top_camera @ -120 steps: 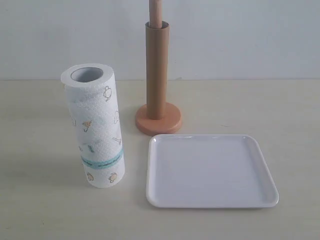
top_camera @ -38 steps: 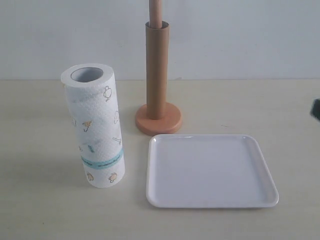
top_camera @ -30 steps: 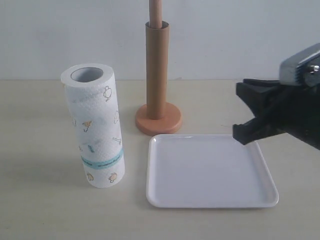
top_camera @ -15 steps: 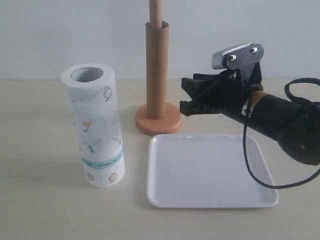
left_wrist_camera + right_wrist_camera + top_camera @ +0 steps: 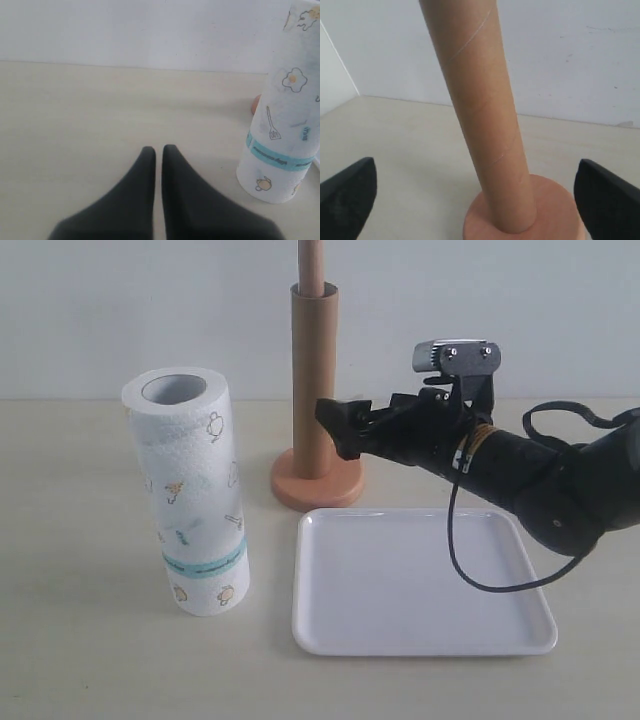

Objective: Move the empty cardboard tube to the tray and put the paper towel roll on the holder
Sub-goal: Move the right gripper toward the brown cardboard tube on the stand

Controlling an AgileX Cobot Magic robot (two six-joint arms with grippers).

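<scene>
right fingers (image 5: 347, 197) are gaping wide, gripping nothing. the empty cardboard tube (image 5: 485, 125) is standing upright dead ahead of their gap, long axis vertical, sleeved over the holder (image 5: 316, 485), untouched. left fingers (image 5: 142, 200) are pressing together, empty, the paper towel roll (image 5: 285, 125) standing off to one side. the right arm is sitting nearer, so it's looking like a pinch and a straight lift, then the tray (image 5: 400, 580).

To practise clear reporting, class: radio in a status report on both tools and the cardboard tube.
Left tool shut, idle. Right tool open at cardboard tube, not closed on it. Cardboard tube upright over holder pole. Nothing in the way.
</scene>
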